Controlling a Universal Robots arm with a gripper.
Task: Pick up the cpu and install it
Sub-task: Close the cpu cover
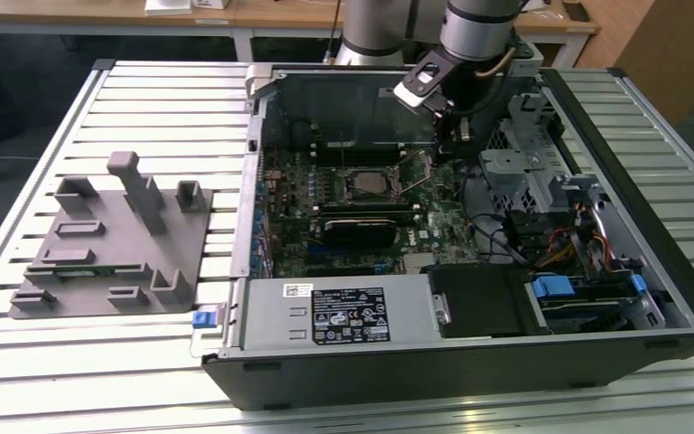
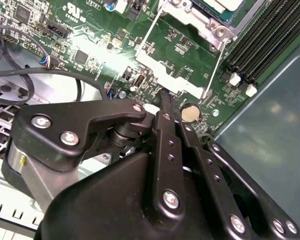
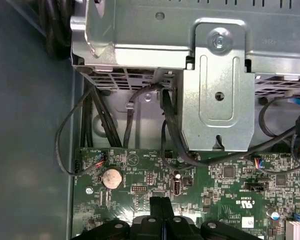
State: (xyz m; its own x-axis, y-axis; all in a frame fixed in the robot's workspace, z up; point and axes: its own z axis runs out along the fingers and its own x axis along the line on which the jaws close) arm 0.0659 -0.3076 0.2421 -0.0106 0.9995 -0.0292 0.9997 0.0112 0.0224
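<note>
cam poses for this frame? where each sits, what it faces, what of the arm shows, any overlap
Exterior view: off the arm, high, looking down into the open computer case; the arm reaches in.
First wrist view: on the wrist, facing the motherboard and metal cage; the gripper shows.
Second wrist view: on the wrist, behind the gripper, facing the motherboard.
Shared: both wrist views show the shut gripper and the coin cell.

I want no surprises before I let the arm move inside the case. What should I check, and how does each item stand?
1. Fingers shut, nothing between them: ok.
2. cpu lying inside socket frame: ok.
3. cpu seated flat: cannot tell.
4. Lever latched: no.
5. Black cables apart from fingers: ok.
</note>
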